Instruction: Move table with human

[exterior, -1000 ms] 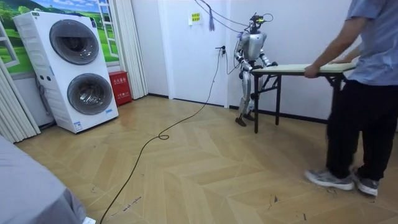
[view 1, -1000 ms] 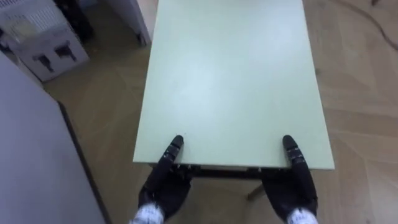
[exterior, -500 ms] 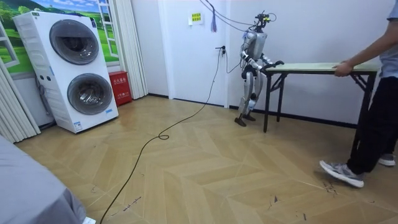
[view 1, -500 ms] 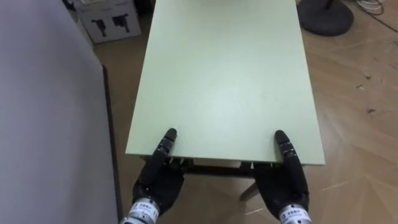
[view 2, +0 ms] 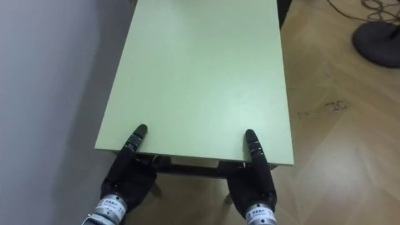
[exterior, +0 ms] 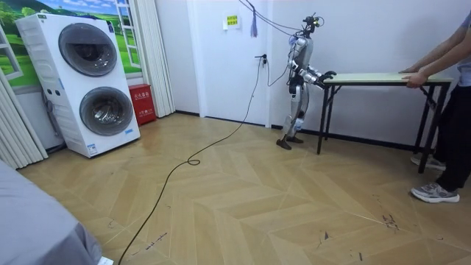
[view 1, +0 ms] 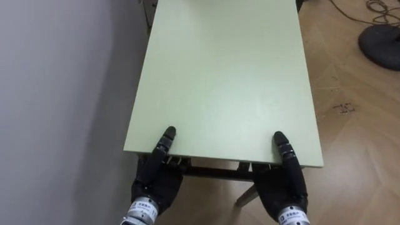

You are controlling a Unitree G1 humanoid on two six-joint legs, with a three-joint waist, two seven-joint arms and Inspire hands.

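The left hand [view 1: 155, 178] and right hand [view 1: 282, 181] are pinching the smooth, pale-green rectangular table [view 1: 225, 75] at its near edge, thumbs on top. A wall [view 1: 56, 94] is hugging its left side; wood floor [view 1: 356, 125] is lying open rightward.

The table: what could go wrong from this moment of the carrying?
1. The table runs close along the wall on the robot's left; a small drift could scrape it.
2. The left hand and right hand meet only the near edge; a sharp pull by the person could free it.
3. A dark round base stands on the floor ahead right; a table leg might hit it.
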